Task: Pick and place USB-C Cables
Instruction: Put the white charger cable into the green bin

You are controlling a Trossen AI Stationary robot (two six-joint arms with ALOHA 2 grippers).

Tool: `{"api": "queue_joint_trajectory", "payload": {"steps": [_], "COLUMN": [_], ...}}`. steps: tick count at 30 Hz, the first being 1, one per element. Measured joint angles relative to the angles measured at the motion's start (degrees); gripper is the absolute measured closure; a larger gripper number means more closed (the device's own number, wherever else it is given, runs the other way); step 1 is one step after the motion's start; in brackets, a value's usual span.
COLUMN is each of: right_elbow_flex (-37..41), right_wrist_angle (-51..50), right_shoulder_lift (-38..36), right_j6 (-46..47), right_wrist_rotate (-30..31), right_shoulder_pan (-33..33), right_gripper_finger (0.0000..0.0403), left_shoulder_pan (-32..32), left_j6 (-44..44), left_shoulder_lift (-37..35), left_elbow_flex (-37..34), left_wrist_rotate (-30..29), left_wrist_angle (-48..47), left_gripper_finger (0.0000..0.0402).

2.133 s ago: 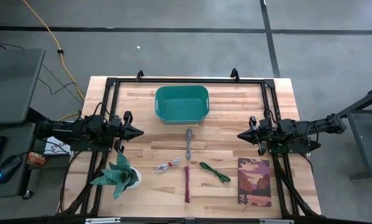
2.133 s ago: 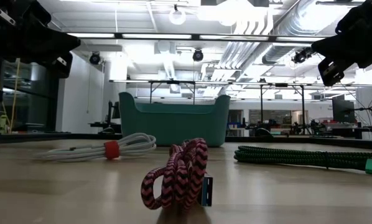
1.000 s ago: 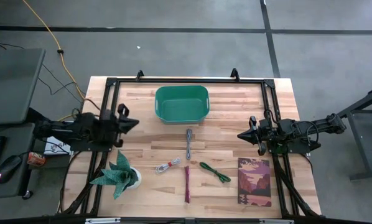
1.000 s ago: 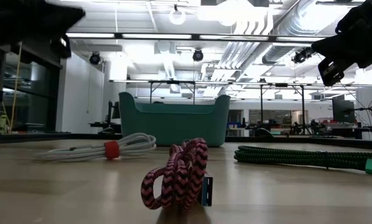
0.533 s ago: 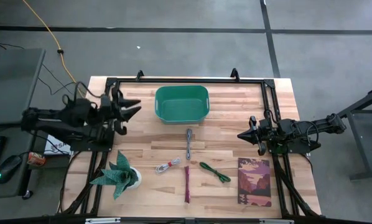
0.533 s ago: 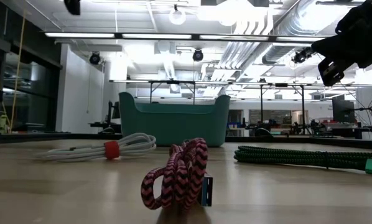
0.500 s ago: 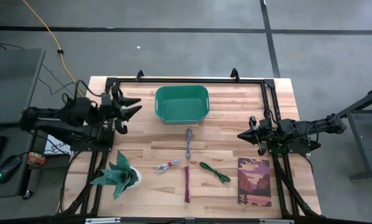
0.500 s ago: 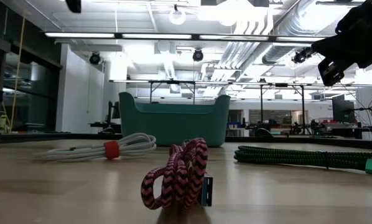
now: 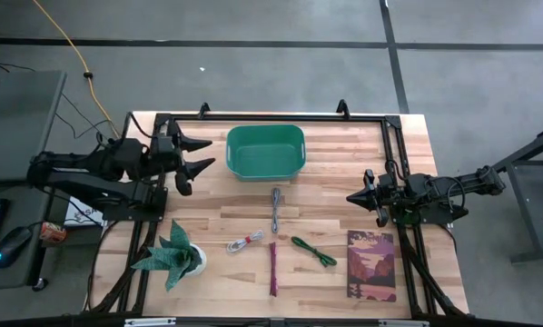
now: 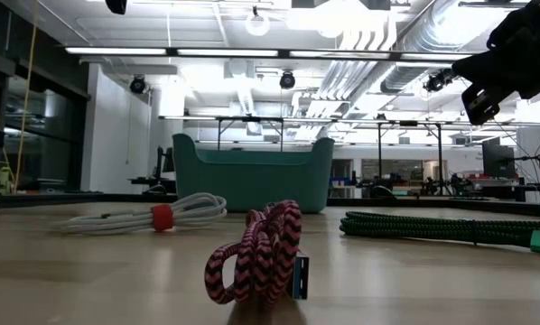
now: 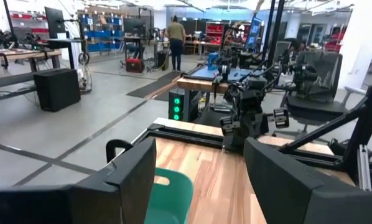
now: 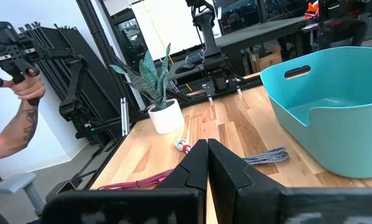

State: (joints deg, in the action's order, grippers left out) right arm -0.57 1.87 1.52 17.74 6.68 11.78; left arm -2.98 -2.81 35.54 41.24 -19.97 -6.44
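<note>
Cables: four short bundles lie on the counter (image 9: pixel 344 159) in front of the tub, none held.
Grey cable (image 9: pixel 276 209): straight, nearest the tub, mid-counter.
White cable (image 9: pixel 244 242): red band, toward the plant side.
Maroon cable (image 9: pixel 273 268): closest to the front edge; fills the foreground in the low view.
Green cable (image 9: pixel 313 251): slanted, between the maroon cable and the book.
Left gripper (image 9: pixel 197 154): raised near the counter's back left corner, just beside the tub's left wall; fingers spread wide, nothing between them, touching nothing.
Right gripper (image 9: pixel 351 196): hangs above the right side of the counter, fingers pressed together and empty, well apart from the cables.
Tub (image 9: pixel 266 151): teal, at the back centre, its rim near the black frame rail.
Plant (image 9: pixel 173 255): potted, front left corner.
Book (image 9: pixel 372 265): flat at the front right, near the edge.
Open room: bare wood between the tub and the grey cable, and on either side of the cables.
Beyond the counter: a person's hand (image 12: pixel 25 87) holds a handle, seen in the right wrist view.
</note>
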Motion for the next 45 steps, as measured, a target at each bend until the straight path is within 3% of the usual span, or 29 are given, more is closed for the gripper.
{"api": "queue_joint_trajectory", "payload": {"steps": [36,41,45], "right_elbow_flex": [0.0,0.0,0.0], "right_wrist_angle": [3.3,3.3,3.3], "right_shoulder_lift": [0.02,0.02,0.02], "right_j6": [1.27,1.3,1.31], "right_wrist_rotate": [2.2,2.2,2.19], "right_shoulder_pan": [-0.01,0.0,-0.01], "right_gripper_finger": [0.0402,0.0402,0.0402], "left_shoulder_pan": [0.0,0.14,2.16], "left_j6": [-2.44,-8.0,-8.67], "left_shoulder_lift": [-2.09,2.37,10.4], "left_elbow_flex": [-0.01,-0.01,0.79], "left_wrist_rotate": [1.5,6.33,7.3], "left_wrist_angle": [-2.84,-0.71,0.75], "left_gripper_finger": [0.0176,0.0176,0.0176]}}
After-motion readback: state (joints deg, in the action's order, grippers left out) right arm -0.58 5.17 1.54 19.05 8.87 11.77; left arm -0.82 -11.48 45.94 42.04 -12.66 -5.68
